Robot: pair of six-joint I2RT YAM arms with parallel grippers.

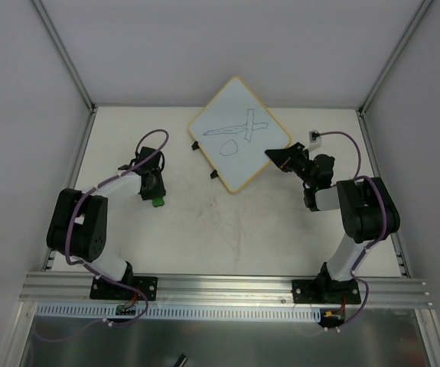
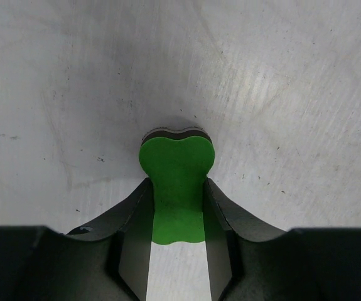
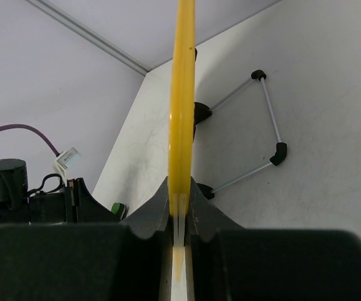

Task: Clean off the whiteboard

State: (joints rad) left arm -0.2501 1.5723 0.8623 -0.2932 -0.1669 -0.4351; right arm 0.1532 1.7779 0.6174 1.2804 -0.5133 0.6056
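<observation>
Your left gripper [image 2: 177, 188] pinches the green eraser [image 2: 177, 160] on the table [image 1: 227, 229], near its left edge. Your right gripper [image 3: 180, 191] clamps the scribbled whiteboard [image 1: 239, 134] by the back edge.

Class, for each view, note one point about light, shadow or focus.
Top view: even, soft light; pen marks on the whiteboard read clearly. Left wrist view: a shadow pools on the table beyond the green eraser, with a pale sheen to the right. Right wrist view: the board's yellow edge blurs close to the lens.
</observation>
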